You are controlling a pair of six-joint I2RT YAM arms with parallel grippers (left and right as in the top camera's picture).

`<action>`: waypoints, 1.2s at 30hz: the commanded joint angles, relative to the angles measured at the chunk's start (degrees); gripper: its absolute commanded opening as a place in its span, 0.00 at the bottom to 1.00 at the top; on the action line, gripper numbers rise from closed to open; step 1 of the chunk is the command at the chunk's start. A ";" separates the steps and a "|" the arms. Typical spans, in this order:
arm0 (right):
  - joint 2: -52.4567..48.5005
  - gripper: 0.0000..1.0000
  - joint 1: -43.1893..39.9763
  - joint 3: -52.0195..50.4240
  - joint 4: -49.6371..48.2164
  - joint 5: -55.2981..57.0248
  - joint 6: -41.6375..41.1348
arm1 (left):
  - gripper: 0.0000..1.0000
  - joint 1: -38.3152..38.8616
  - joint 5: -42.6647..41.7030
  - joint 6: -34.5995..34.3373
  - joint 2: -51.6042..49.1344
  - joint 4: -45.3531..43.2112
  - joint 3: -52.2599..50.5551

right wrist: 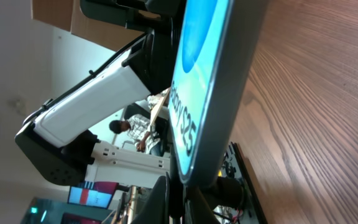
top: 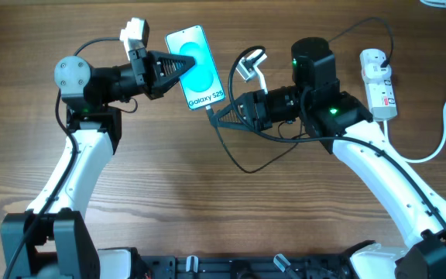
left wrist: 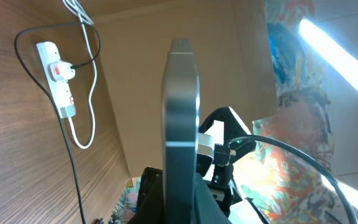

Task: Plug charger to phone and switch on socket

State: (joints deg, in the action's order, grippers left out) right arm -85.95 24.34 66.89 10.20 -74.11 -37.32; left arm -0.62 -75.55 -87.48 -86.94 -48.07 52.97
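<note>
Two grippers meet in the overhead view: the left gripper (top: pixel 175 68) clamps the phone (top: pixel 200 74), apparently steadying its lower edge for the right gripper (top: pixel 212 116), whose fingers pinch together on the charger (top: pixel 231 159) at that edge, well apart from the socket (top: pixel 379 85). Left wrist: the phone (left wrist: pixel 180 124) stands edge-on in the grip, with the socket (left wrist: pixel 59 81) beyond. Right wrist: the phone (right wrist: pixel 197 81) takes up the upper middle of the view and the fingers (right wrist: pixel 160 199) sit narrow beneath it, the plug hidden.

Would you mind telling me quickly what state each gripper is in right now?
Left gripper: closed, holding the phone.
Right gripper: closed on the plug end of the charger, at the phone's bottom edge.
</note>
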 commanded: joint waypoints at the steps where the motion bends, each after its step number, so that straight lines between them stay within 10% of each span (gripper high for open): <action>1: -0.52 0.04 0.22 0.02 -0.33 -1.55 -0.81 | 0.04 0.15 -0.52 1.79 0.92 -1.05 0.92; 36: -0.52 0.04 -0.57 0.02 -0.13 -0.33 -2.36 | 0.04 -1.62 0.52 1.29 0.92 -1.05 0.92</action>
State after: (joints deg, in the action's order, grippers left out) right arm -85.95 24.08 66.89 10.20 -74.50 -39.22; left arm -2.11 -75.50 -87.15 -86.94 -48.49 52.97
